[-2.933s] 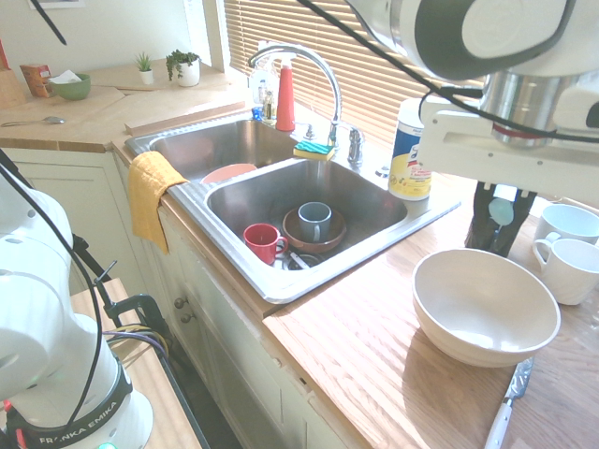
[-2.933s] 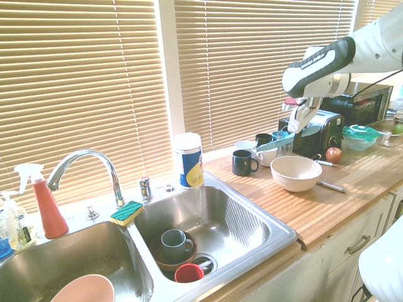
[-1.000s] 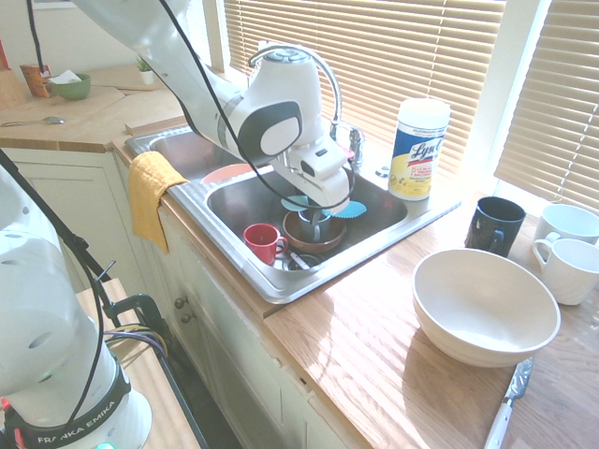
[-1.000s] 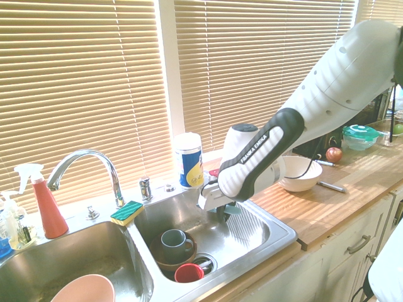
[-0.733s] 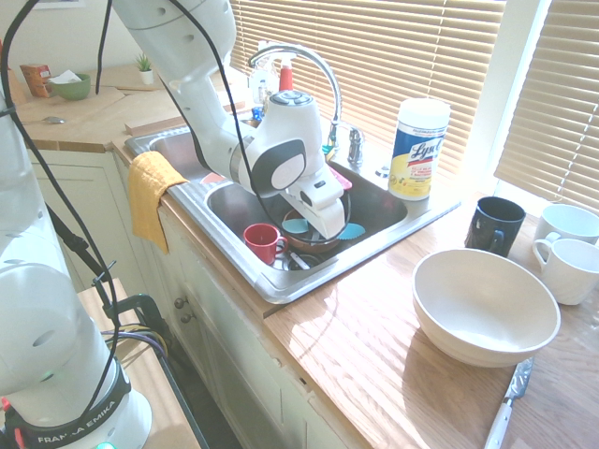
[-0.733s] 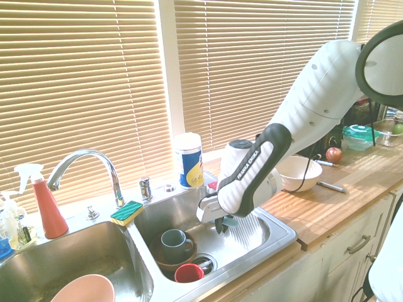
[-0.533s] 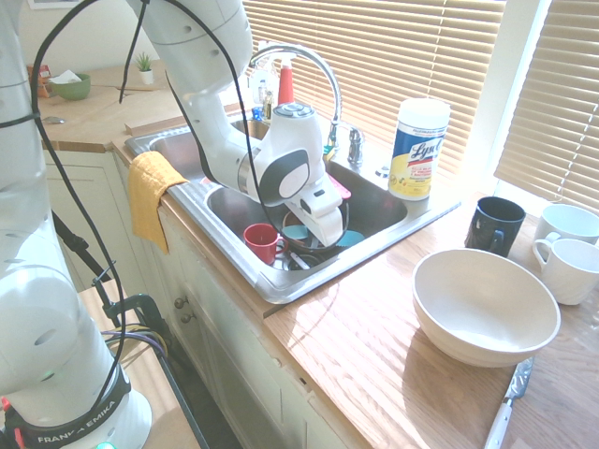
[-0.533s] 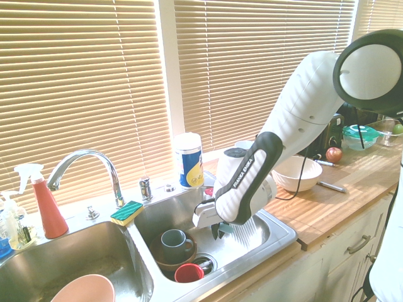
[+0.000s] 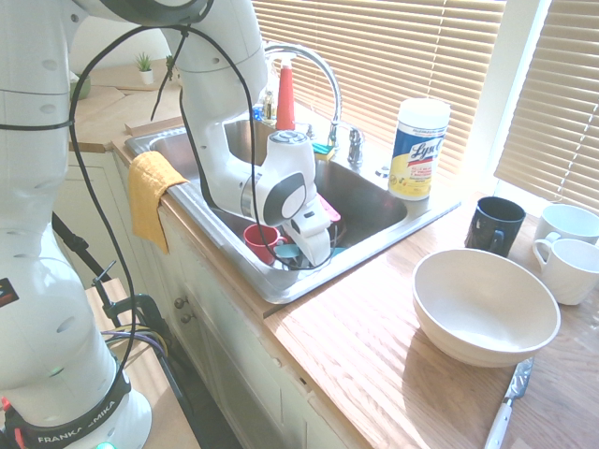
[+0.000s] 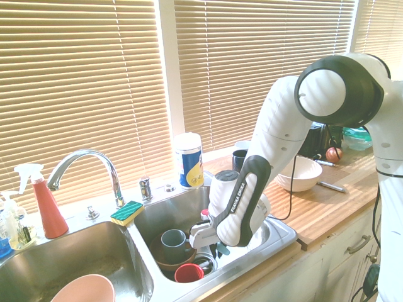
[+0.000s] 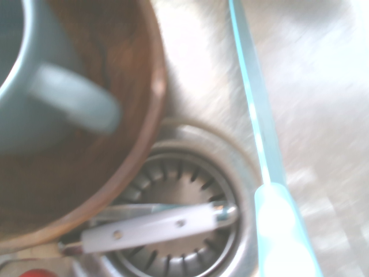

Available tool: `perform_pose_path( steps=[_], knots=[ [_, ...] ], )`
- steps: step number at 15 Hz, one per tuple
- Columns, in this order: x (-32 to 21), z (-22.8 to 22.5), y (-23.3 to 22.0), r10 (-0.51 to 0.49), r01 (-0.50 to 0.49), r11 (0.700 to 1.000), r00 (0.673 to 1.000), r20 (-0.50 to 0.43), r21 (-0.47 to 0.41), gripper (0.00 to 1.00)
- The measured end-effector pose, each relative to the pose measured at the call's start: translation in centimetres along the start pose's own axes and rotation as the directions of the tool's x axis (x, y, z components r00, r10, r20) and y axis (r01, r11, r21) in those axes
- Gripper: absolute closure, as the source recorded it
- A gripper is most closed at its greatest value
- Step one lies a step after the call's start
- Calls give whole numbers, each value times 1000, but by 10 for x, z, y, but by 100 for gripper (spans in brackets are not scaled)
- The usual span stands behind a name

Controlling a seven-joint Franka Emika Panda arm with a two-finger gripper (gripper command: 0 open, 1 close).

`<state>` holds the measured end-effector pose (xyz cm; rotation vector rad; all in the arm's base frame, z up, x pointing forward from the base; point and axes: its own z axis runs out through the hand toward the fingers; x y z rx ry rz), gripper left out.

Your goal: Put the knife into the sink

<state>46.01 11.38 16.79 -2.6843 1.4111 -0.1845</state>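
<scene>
Lower the knife [image 11: 262, 150] flat onto the sink [image 10: 264, 236] floor beside the drain [image 11: 184, 231]; whether your pincer [image 9: 298, 251] grips it I cannot tell.

A kitchen in bright daylight. Across the upper part of the first exterior view, wooden slat blinds [image 9: 393, 56] cover the window and glow warm yellow; in the second exterior view the same blinds [image 10: 82, 88] fill nearly the whole upper frame, split by a white window post [image 10: 165, 69]. A wooden counter [image 9: 374, 365] with visible grain runs from centre to lower right, catching a glare patch. Below it, at lower centre, stand pale cream cabinet fronts [image 9: 225, 365]. In the upper left, a lighter counter stretch [image 9: 103, 108] meets a plain pale wall [image 9: 103, 42]. At the lower right of the second exterior view, cabinet drawers carry metal handles [image 10: 357, 244].
</scene>
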Motion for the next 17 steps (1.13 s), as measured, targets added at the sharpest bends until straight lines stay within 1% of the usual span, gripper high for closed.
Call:
perform_pose_path(
  steps=[6,12,14,16,17],
  knots=[
    [-11,22,-2,29,-29,999,1000,7,-28,0],
    [-12,21,-3,10,-10,1000,1000,-5,-16,0],
    [-8,13,-6,-12,12,1000,1000,-28,-5,0],
    [-5,-17,-17,-61,62,998,997,-55,19,0],
    [-4,-40,-24,-90,92,995,994,-64,27,0]
  ],
)
